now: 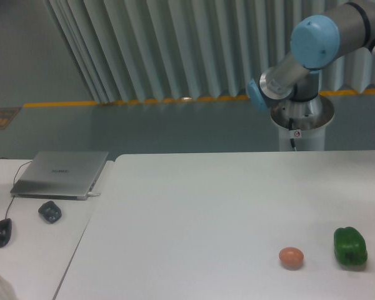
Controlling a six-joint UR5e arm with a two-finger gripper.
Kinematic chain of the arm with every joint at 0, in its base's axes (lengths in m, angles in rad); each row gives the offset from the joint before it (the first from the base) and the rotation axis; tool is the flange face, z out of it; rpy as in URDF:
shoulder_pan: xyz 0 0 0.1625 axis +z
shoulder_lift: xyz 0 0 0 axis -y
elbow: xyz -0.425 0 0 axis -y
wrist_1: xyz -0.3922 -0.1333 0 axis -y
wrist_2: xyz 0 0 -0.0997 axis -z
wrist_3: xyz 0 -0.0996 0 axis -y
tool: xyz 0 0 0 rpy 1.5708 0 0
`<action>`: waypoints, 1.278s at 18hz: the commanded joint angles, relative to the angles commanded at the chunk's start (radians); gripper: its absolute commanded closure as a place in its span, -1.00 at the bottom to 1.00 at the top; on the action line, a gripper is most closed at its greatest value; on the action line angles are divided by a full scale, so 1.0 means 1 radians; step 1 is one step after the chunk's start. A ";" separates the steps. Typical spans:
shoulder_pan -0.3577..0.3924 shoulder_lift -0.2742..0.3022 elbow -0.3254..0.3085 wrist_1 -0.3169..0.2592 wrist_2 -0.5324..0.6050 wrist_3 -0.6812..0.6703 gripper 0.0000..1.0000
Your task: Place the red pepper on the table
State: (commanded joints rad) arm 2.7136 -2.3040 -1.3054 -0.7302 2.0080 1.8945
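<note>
The red pepper is out of view. The large white table (pixel 200 212) fills the lower right of the camera view. Only the arm's grey links and blue joint caps (pixel 312 40) show at the upper right, above the pedestal behind the table. The gripper itself lies beyond the right edge of the frame, so its fingers are hidden.
A green bell pepper (pixel 350 246) and a small pinkish-brown ball (pixel 291 257) lie near the table's front right. On the narrower desk at left sit a closed laptop (pixel 61 173), a dark mouse (pixel 1 231) and a small dark object (pixel 49 211).
</note>
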 joint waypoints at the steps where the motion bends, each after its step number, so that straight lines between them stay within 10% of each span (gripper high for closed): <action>1: 0.000 0.002 -0.003 -0.002 0.000 0.005 -0.62; 3: 0.000 0.006 -0.008 -0.006 0.002 0.009 -0.27; 17: -0.002 0.057 -0.003 -0.058 0.011 0.026 0.04; 23: -0.014 0.152 -0.005 -0.216 0.003 0.025 0.04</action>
State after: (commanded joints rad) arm 2.6999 -2.1523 -1.3100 -0.9461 2.0111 1.9190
